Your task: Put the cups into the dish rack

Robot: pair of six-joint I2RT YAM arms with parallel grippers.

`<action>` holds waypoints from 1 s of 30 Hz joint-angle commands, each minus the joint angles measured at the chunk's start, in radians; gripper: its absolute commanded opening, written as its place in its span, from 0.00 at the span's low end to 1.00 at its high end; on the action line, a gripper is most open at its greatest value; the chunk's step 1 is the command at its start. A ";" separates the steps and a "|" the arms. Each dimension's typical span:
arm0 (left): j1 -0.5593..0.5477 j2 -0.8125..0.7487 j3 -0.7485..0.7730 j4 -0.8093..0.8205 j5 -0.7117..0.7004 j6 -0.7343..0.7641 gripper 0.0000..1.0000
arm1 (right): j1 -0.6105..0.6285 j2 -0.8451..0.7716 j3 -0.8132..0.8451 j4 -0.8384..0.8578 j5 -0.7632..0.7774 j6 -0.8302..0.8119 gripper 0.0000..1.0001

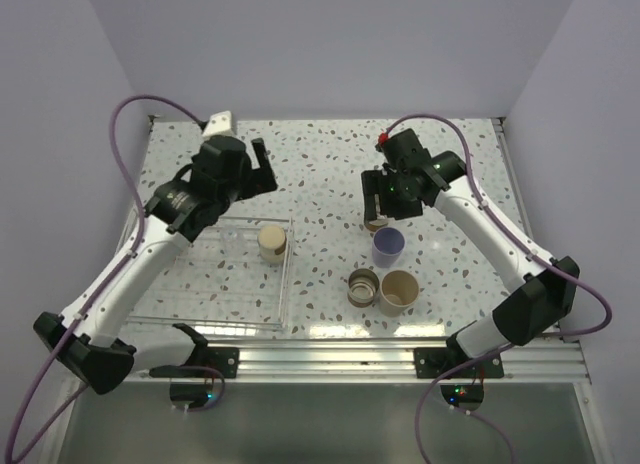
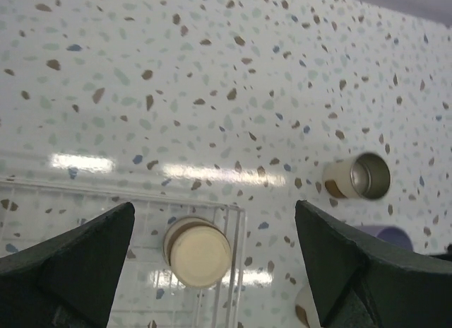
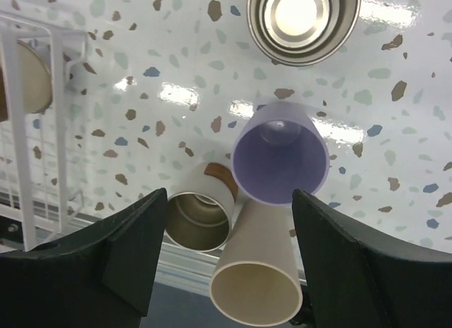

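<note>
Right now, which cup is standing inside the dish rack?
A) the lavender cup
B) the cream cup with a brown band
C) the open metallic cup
B: the cream cup with a brown band sits on the wire grid of the dish rack, while the lavender cup stands outside it on the table.

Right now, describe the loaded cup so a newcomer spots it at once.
Left on the table lies the clear dish rack. Near its far right corner stands a cream cup with a brown band. Only this cup is inside the rack.
</note>
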 commanded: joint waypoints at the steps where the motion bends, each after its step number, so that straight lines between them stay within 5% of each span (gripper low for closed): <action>1: -0.106 0.036 -0.055 0.096 0.075 0.043 0.98 | -0.001 0.028 -0.012 -0.038 0.075 -0.057 0.74; 30: -0.164 0.017 -0.138 0.205 0.181 0.155 0.99 | 0.022 0.244 -0.118 0.137 -0.006 0.039 0.52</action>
